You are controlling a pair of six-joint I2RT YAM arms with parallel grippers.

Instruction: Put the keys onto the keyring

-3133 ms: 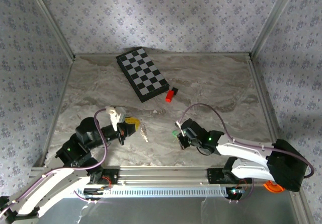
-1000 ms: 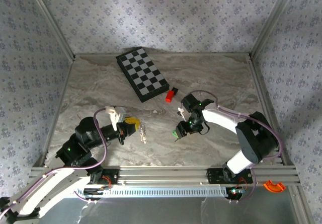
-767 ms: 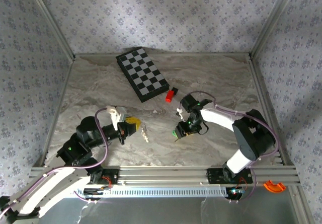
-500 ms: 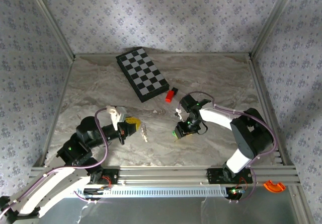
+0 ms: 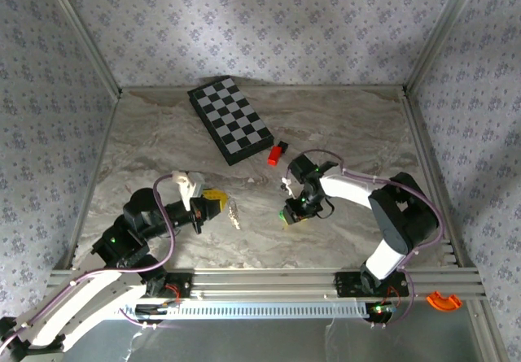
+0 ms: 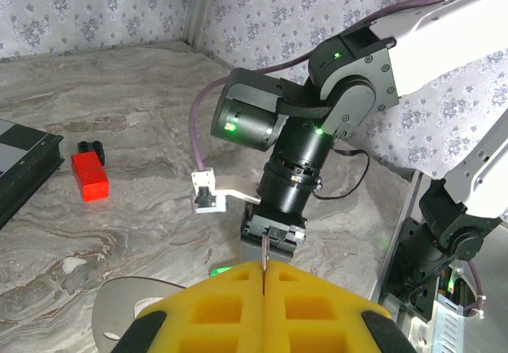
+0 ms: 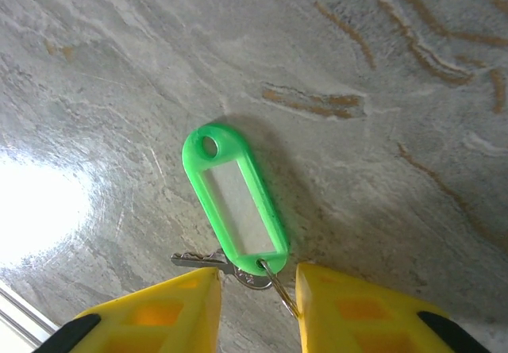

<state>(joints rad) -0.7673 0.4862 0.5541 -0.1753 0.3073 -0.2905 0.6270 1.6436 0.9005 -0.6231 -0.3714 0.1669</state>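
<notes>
Keys; one each: keyring (image 5: pixel 234 213), checkerboard (image 5: pixel 230 120), block (image 5: pixel 278 153)

Light was bright, even and diffuse — shadows stayed soft. Glare blew out the counter (image 7: pixel 40 202) at the right wrist view's left edge; the nearest foreground was blurred.

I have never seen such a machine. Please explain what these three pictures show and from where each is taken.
Two robot arms stand at a marble-patterned table. One picture looks down from above; the other two come from wrist cameras, so yellow fingers show at the bottom. On the table lie a checkerboard, a red-and-black block and a green key tag with a small key. The left gripper is shut on a metal keyring. The right gripper stands open around the tag's key end.
</notes>
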